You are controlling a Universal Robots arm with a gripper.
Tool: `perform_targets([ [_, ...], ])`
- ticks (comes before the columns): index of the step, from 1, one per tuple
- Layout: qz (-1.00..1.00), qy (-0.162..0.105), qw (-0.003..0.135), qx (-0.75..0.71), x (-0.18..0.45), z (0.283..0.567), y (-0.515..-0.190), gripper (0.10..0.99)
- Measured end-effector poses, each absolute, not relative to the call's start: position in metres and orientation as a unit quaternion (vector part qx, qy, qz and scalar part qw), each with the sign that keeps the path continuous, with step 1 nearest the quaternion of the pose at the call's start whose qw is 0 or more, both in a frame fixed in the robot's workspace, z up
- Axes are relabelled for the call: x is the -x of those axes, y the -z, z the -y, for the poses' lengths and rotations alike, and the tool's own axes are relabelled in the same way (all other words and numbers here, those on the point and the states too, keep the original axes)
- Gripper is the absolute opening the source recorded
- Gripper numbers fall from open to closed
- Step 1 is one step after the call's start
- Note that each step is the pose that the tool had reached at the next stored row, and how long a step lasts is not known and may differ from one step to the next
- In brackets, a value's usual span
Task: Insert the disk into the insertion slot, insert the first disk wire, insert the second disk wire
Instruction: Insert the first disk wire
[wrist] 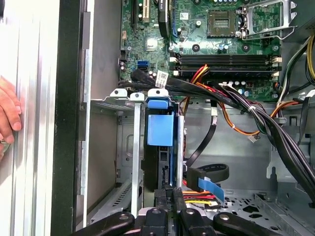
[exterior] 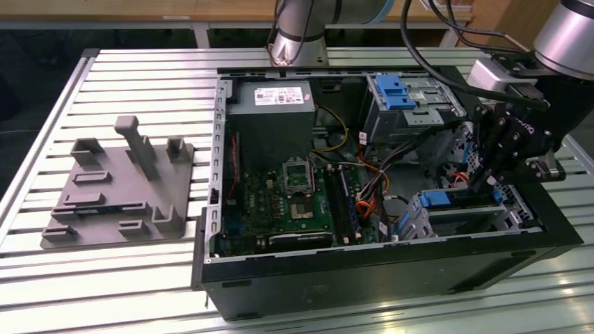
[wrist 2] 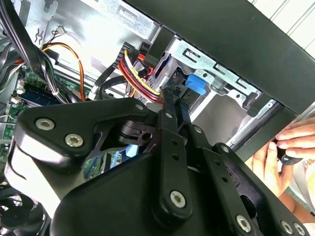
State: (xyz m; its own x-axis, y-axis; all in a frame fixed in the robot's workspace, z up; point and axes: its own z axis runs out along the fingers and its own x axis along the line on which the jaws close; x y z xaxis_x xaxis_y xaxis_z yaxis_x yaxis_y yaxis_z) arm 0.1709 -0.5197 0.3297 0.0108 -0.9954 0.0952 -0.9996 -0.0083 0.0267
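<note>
Slatted metal table (exterior: 139,69): grey fixture plate (exterior: 111,202) at the exterior view's left, open PC case (exterior: 371,268) right of it. Disk (exterior: 435,200), blue caddy, sits in the insertion slot (exterior: 415,224) at the case's right end; gripper (exterior: 480,182) over it, jaws together beside red-yellow power wires (wrist: 197,199)

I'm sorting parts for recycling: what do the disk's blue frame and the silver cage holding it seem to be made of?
The disk's frame: probably moulded plastic, bright blue, smooth with a soft sheen and rounded edges. The insertion slot: seemingly bare sheet metal, silver, with thin folded tabs and bright reflections.
</note>
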Motion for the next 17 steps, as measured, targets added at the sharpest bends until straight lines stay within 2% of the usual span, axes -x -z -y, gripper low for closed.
perform_targets([
  [17,0.703,-0.024,0.043,-0.71,-0.1712,0.5189,-0.33,0.165],
])
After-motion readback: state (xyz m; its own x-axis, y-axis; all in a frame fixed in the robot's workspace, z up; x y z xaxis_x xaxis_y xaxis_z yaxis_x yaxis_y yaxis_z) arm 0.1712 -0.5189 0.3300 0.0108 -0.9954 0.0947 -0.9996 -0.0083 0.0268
